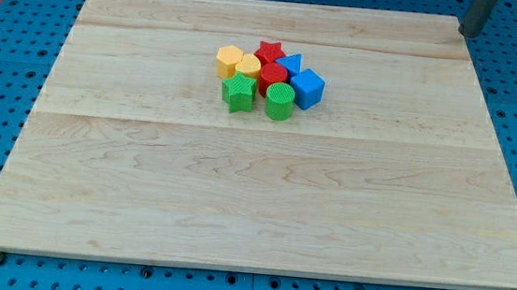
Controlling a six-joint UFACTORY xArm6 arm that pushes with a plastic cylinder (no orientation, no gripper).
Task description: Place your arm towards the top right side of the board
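— So where was my tip (462, 33)?
— At the wooden board (262, 211)'s top right corner, carrying nothing, well apart from the clustered blocks (270, 80).
— Next move?
— Seemingly none; it only needed holding there.

Count on the board (263, 202) — eight blocks: two yellow (229, 61) (248, 66), two red (269, 51) (273, 75), two blue (290, 64) (307, 88), two green (238, 92) (279, 101) — one rod tip (465, 33)
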